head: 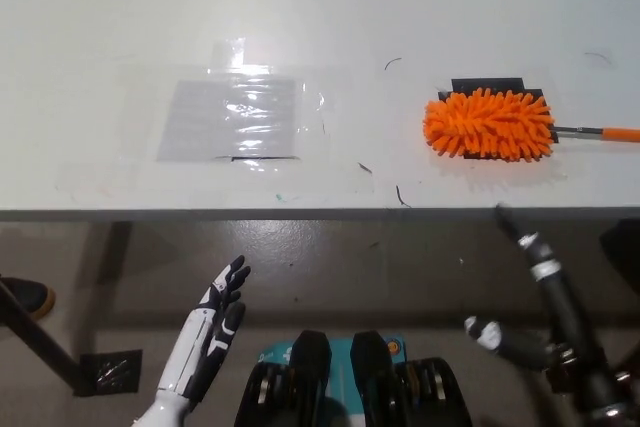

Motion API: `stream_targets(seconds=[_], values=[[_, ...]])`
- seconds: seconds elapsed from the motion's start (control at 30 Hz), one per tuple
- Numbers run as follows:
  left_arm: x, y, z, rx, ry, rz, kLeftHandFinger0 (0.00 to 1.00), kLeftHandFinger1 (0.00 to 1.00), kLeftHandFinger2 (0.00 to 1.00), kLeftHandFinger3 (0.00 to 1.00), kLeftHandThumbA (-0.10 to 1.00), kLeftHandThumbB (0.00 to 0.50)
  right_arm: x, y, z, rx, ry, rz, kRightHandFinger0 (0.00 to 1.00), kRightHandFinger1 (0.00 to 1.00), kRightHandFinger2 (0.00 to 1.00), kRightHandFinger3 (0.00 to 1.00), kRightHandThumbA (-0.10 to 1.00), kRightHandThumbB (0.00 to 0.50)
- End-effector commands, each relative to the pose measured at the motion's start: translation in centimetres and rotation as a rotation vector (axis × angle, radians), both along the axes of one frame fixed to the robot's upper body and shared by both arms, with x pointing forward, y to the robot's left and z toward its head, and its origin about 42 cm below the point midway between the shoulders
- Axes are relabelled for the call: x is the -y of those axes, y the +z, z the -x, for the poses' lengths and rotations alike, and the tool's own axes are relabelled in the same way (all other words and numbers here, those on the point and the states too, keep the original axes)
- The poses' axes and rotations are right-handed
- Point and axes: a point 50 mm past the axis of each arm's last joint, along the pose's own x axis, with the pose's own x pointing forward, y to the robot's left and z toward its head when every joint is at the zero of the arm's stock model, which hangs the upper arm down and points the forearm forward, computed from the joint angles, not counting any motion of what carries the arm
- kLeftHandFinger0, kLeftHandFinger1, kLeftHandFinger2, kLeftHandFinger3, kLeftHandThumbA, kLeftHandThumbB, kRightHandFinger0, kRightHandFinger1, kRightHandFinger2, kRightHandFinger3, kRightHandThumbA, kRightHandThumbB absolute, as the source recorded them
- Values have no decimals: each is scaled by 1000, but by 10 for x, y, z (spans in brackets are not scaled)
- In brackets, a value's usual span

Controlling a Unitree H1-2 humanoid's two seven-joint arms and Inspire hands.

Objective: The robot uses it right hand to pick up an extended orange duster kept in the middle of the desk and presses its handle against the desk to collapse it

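The orange duster (489,124) lies on the white desk (330,7) at the right, its fluffy head over a patch of black tape. Its thin metal rod and orange handle (612,133) run off toward the right edge of the picture. My black right hand (553,314) is held in front of the desk's front edge at the lower right, open with fingers apart, holding nothing and well short of the duster. At the lower left my white left hand (208,336) rests open, above desk level.
A clear plastic sheet (232,118) is taped flat on the desk left of centre. The desk's front edge (300,213) crosses the picture, with brown floor below. A dark shoe (27,296) shows at the far left.
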Motion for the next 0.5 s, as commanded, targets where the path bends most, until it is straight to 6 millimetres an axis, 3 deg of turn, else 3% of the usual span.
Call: stream_targets(seconds=[0.0,0.03,0.07,0.1,0.17,0.23,0.27,0.33,0.37,0.4,0.47], values=[[2,20,-7,106,-34,-9,1000,1000,1000,1000,1000,92,10,42,-1,172,-26,89,1000,1000,1000,1000,948,290],[1,21,-7,101,-38,-16,1000,1000,1000,1000,1000,111,28,96,-15,195,-4,208,1000,1000,1000,1000,997,311],[1,21,-8,100,-40,-18,1000,1000,1000,1000,1000,114,31,108,-19,198,-2,240,1000,1000,1000,1000,1000,316],[1,21,-9,102,-42,-18,1000,1000,1000,1000,1000,121,42,141,-36,179,-14,358,1000,1000,1000,1000,1000,315],[1,21,-9,102,-42,-18,1000,1000,1000,1000,1000,121,42,142,-36,174,-14,360,1000,1000,1000,1000,1000,316],[0,21,-9,100,-44,-24,1000,1000,1000,1000,1000,115,48,171,-65,134,-6,432,1000,1000,1000,1000,1000,343],[0,21,-9,100,-44,-24,1000,1000,1000,1000,1000,116,48,172,-65,131,-5,433,1000,1000,1000,1000,1000,343],[-1,20,-8,97,-47,-27,1000,1000,1000,1000,1000,104,47,201,-104,33,2,549,1000,1000,1000,1000,1000,343],[-1,20,-8,97,-47,-27,1000,1000,1000,1000,1000,104,47,201,-104,30,2,550,1000,1000,1000,1000,1000,342],[-1,20,-8,98,-48,-26,1000,1000,1000,1000,1000,98,43,211,-122,1,5,609,1000,1000,1000,1000,1000,344],[0,20,-8,98,-49,-25,1000,1000,1000,1000,1000,97,42,216,-130,-17,5,636,1000,1000,1000,1000,1000,345]])
